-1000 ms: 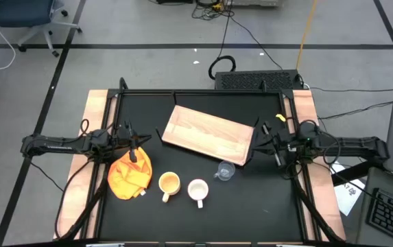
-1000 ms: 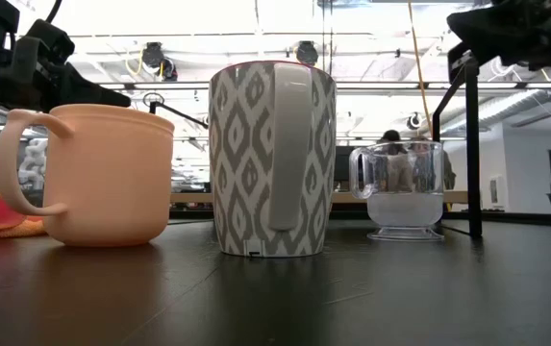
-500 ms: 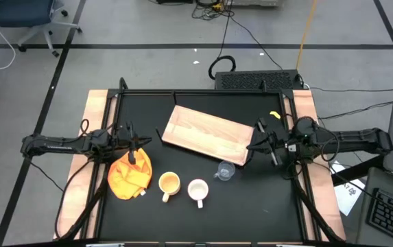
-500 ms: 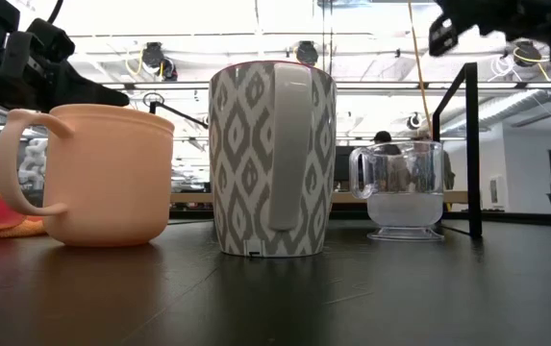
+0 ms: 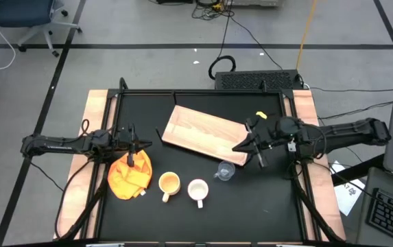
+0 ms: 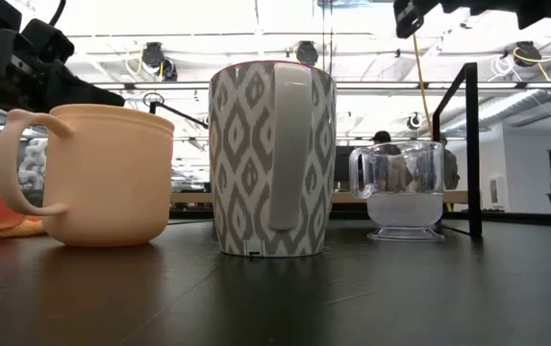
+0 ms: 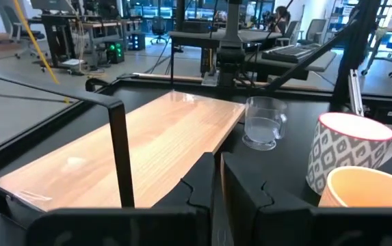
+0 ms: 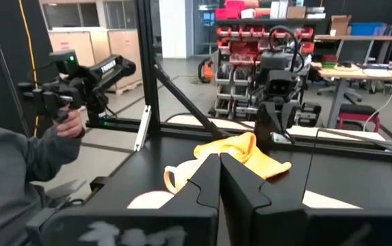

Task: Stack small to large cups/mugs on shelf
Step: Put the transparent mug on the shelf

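On the black table stand a yellow-orange handled mug (image 5: 169, 183) (image 6: 92, 173), a white grey-patterned handled mug (image 5: 197, 190) (image 6: 270, 159) and a tiny clear glass cup (image 5: 225, 171) (image 6: 405, 192), each on its base in a row near the front. The light-wood shelf board (image 5: 208, 134) (image 7: 134, 147) lies flat behind them. My right gripper (image 5: 237, 147) (image 8: 219, 179) is shut and hovers above the board's right end, just beyond the glass cup. My left gripper (image 5: 141, 144) (image 7: 217, 184) is shut and waits above the orange-yellow cloth, pointing at the board.
The orange-yellow cloth (image 5: 129, 175) (image 8: 250, 154) lies crumpled left of the yellow mug. A black frame post (image 6: 472, 144) stands near the glass cup. A person's sleeve and hand with a control handle (image 8: 59, 109) show beyond the table's edge. Bare tabletop lies right of the glass cup.
My right gripper has moved from the table's right edge toward the left, reaching over the board's right end, and it has risen in the low view. The cups, board and left arm have stayed put.
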Tool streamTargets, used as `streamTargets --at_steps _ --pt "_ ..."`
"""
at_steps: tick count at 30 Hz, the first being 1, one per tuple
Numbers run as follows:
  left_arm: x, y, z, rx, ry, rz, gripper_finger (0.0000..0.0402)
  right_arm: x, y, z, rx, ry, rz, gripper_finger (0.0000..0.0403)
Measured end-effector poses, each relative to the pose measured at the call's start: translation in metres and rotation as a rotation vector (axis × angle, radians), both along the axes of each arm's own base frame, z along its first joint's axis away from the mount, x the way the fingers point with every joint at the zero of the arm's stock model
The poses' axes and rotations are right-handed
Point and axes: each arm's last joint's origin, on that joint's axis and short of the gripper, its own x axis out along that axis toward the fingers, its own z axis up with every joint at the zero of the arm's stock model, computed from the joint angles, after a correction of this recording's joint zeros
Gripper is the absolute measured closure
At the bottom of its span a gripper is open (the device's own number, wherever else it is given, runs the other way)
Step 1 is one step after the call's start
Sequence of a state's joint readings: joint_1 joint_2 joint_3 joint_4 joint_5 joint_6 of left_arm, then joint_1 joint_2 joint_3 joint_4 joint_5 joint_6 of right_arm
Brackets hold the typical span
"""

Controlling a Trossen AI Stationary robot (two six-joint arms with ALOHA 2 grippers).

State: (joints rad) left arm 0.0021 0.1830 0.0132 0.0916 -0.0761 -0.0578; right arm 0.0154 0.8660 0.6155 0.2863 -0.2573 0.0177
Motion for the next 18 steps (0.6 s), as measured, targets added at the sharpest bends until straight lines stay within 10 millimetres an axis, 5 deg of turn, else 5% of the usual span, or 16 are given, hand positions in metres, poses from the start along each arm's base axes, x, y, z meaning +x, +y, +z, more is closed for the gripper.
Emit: streamTargets --at_steps 7,18 --pt "0.0 0.0 0.001 0.0 -0.008 0.001 0.0371 0.007 0.0 -0.001 0.0 -0.012 0.001 0.0403" --pt "0.0 0.0 0.001 0.0 -0.01 0.002 0.0371 0.041 0.02 0.025 -0.039 0.155 0.061 0.0403"
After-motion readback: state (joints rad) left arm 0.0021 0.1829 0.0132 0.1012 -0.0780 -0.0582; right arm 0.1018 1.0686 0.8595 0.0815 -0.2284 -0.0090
